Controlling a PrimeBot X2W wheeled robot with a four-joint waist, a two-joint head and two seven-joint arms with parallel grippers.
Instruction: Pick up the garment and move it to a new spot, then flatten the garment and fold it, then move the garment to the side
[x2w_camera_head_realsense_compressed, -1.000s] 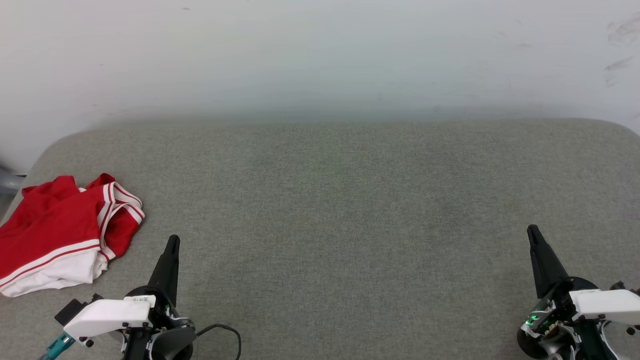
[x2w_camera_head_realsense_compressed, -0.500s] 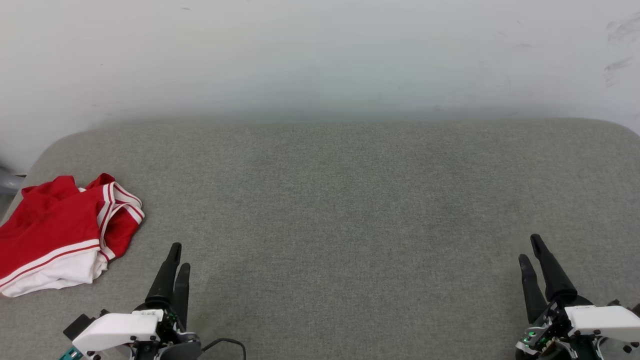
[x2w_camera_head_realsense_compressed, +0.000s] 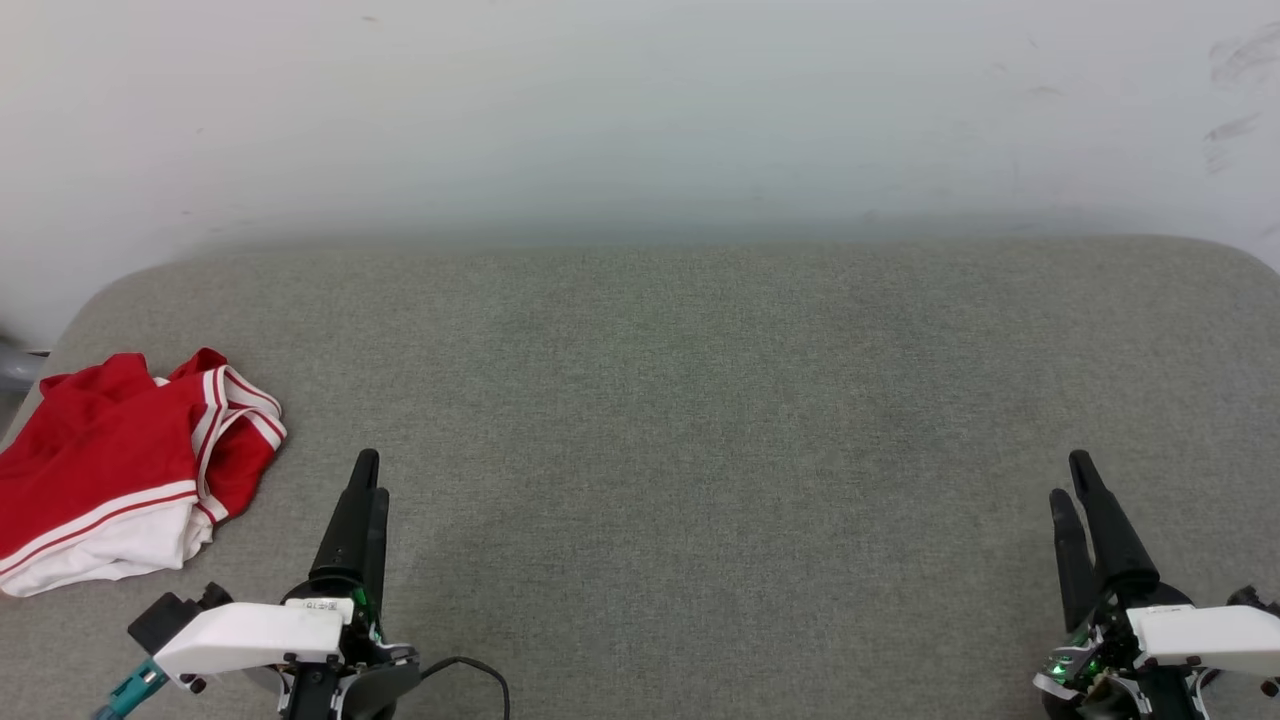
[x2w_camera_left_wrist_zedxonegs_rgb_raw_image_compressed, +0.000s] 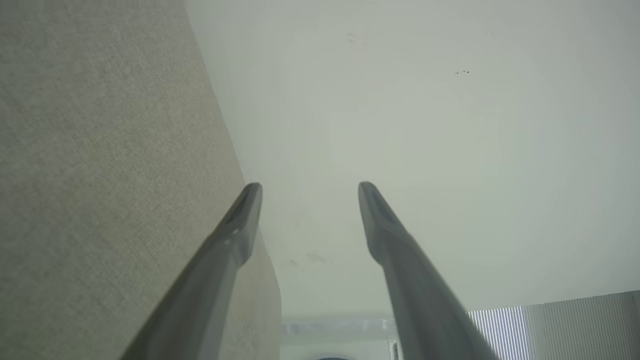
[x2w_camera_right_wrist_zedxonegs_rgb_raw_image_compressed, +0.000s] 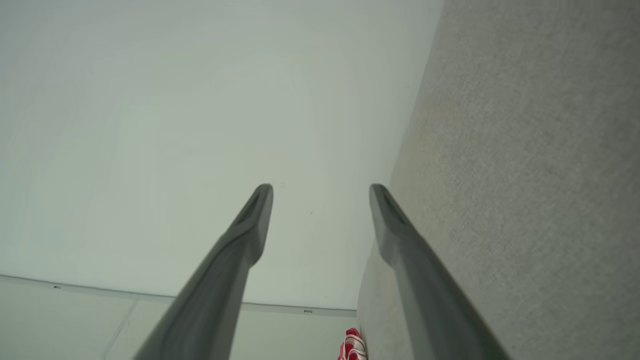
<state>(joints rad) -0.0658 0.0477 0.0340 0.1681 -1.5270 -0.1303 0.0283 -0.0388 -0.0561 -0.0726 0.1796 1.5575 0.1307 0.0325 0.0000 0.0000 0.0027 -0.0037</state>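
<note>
garment (x2w_camera_head_realsense_compressed: 110, 470) crumpled near, left of left claw (x2w_camera_head_realsense_compressed: 372, 476); right claw (x2w_camera_head_realsense_compressed: 1068, 478) well apart; both spread, empty

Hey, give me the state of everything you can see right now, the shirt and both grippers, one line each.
garment: crumpled in a heap at the left end of the grey padded surface, not held.
left gripper: open, empty, just right of the garment, not touching it.
right gripper: open, empty, at the surface's right end.
</note>
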